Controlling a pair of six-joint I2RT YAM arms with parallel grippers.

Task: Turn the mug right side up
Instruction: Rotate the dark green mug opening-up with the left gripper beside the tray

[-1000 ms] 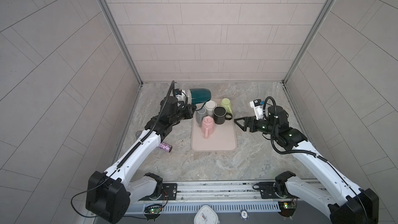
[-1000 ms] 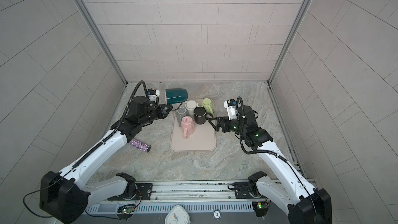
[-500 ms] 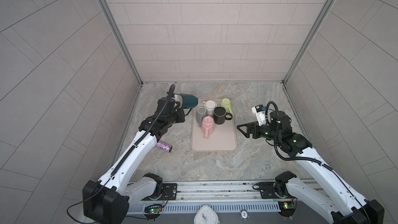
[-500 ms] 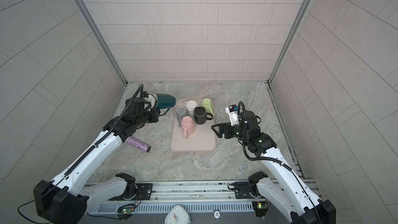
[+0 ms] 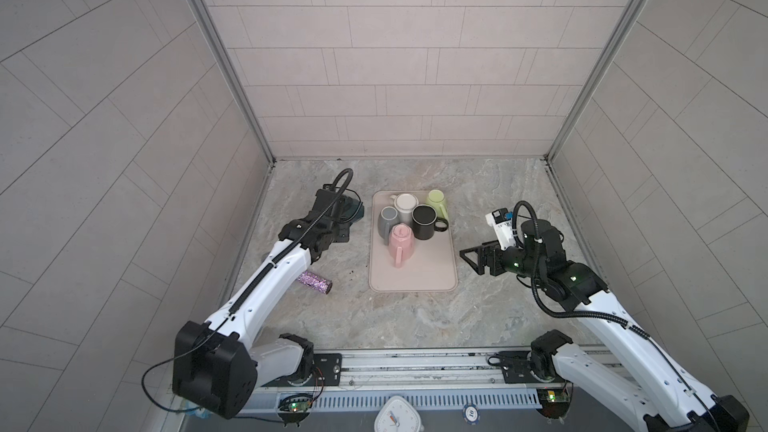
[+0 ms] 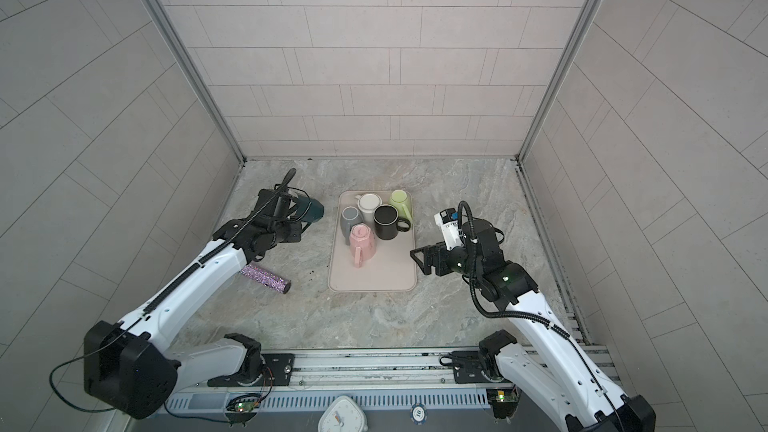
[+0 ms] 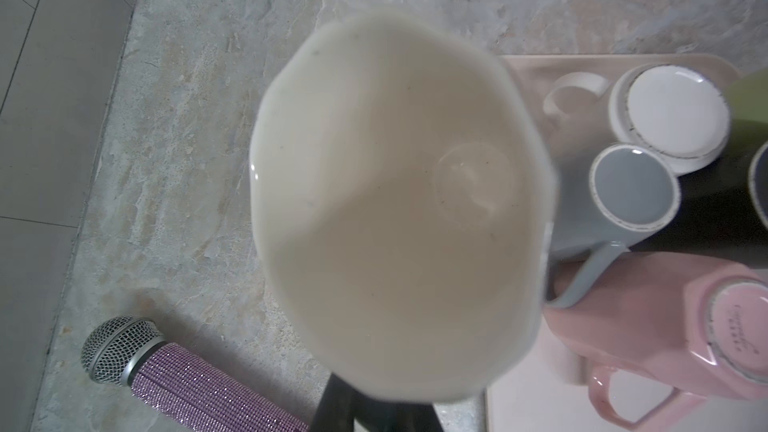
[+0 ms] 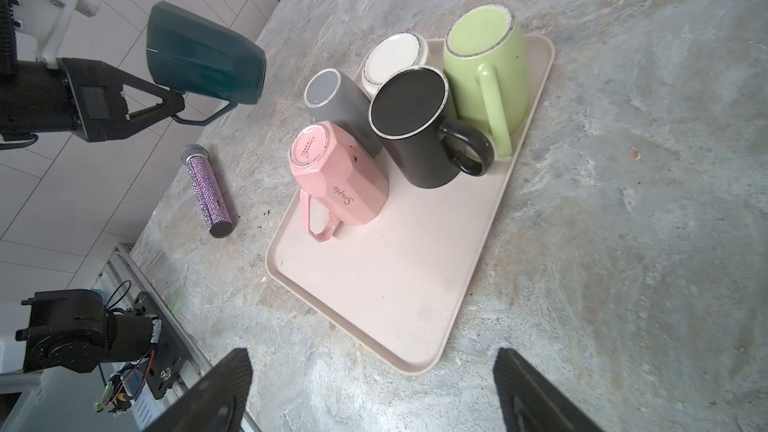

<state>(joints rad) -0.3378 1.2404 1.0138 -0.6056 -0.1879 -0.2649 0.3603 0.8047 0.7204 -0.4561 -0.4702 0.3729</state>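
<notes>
Mug of dark teal faceted ceramic point(image 8: 203, 64) clenched by handle by fingers of left gripper point(image 8: 172, 97), held on its side just left of pale pink rectangular tray point(image 5: 415, 280), cream inside facing left wrist cam (looks lifted off grey marbled tabletop point(image 5: 415, 326)). Right gripper point(image 5: 471, 261) near tray's right edge, fingers spread wide w/ nothing btwn. Upside down on tray: pink mug point(image 5: 401, 243), grey mug point(image 5: 387, 220), white mug point(image 5: 406, 203), black mug point(image 5: 424, 222) & green mug point(image 5: 438, 201). Purple glitter microphone point(image 5: 314, 282) flat on tabletop.
</notes>
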